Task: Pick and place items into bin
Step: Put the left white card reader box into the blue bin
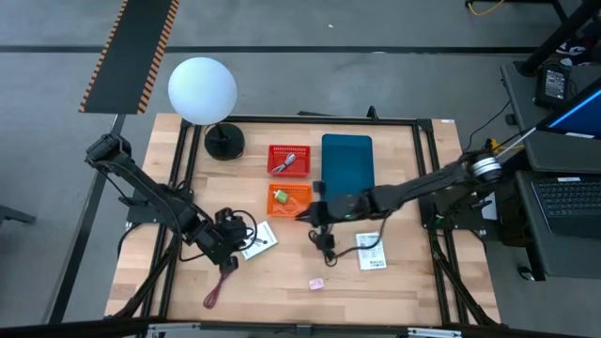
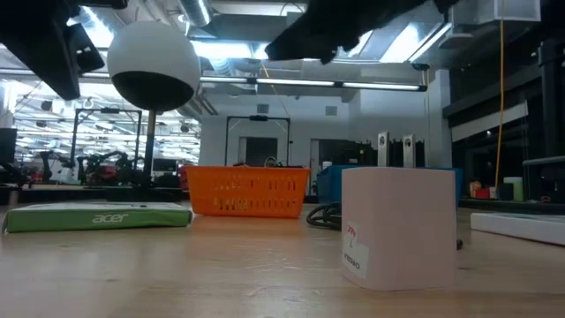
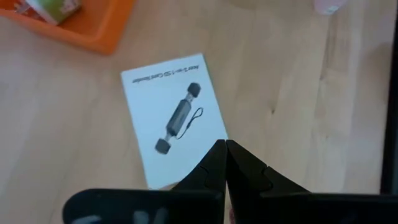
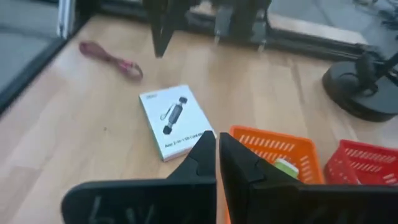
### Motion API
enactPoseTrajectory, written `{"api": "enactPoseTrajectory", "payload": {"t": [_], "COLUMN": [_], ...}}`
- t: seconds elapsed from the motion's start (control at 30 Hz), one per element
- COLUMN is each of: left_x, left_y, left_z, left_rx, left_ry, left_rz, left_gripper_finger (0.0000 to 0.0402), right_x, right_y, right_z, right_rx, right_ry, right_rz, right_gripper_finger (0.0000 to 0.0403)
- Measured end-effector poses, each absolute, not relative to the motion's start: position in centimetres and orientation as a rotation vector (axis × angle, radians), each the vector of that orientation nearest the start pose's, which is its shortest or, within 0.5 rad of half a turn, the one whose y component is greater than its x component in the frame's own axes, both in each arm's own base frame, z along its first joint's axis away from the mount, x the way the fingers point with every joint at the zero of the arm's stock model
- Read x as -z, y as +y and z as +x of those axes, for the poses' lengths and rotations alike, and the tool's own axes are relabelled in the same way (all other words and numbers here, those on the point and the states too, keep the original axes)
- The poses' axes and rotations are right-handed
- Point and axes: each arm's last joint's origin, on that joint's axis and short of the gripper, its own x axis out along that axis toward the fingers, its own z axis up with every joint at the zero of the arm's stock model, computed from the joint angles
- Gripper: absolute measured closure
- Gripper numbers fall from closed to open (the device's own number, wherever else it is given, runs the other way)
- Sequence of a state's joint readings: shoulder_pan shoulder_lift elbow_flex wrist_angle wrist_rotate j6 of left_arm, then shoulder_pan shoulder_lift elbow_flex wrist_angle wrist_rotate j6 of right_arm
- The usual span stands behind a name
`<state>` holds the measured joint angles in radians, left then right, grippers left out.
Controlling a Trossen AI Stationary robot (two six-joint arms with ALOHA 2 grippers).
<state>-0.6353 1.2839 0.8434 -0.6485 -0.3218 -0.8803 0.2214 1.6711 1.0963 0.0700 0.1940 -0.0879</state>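
Both grippers hang shut and empty: a reach step, nothing yet picked.
Left gripper (image 3: 225, 152) hovers over the white printed packet (image 3: 174, 118) lying just near of the orange bin (image 1: 289, 199); right gripper (image 4: 217, 146) hovers by that bin's right edge. Next, I judge, the left fingers must open, then descend astride the packet.

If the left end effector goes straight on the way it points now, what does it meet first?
Most likely the white packet: the shut left end effector points at its near edge. How high it hangs above the packet is unclear.
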Motion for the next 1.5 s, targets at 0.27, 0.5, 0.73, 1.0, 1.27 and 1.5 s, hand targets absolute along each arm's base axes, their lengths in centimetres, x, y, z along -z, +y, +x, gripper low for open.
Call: {"api": "enactPoseTrajectory", "payload": {"t": [0.27, 0.5, 0.73, 1.0, 1.27, 1.5], "left_x": [-22.0, -21.8, -21.8, -21.6, -21.6, -20.3], "left_y": [-13.3, -13.1, -13.2, -12.8, -12.7, -12.4], "left_z": [19.2, 19.0, 18.9, 18.5, 18.6, 18.0], "left_rx": [-0.132, -0.145, -0.145, -0.181, -0.22, -0.261], "left_ry": [1.064, 1.088, 1.111, 1.144, 1.106, 1.151], "left_rz": [-0.304, -0.286, -0.332, -0.296, -0.269, -0.314], "left_gripper_finger": [0.0399, 0.0398, 0.04, 0.04, 0.0399, 0.0399], "right_x": [-23.7, -23.0, -21.5, -21.1, -21.1, -19.9], "right_y": [8.4, 9.9, 11.4, 12.0, 12.1, 12.7], "right_z": [39.8, 41.6, 42.1, 42.5, 42.5, 42.7], "right_rx": [-0.073, -0.115, -0.042, -0.042, -0.015, -0.022], "right_ry": [0.659, 0.683, 0.705, 0.666, 0.66, 0.683], "right_rz": [-0.272, -0.367, -0.531, -0.533, -0.455, -0.443], "right_gripper_finger": [0.0358, 0.0265, 0.0203, 0.0185, 0.0185, 0.0185]}}
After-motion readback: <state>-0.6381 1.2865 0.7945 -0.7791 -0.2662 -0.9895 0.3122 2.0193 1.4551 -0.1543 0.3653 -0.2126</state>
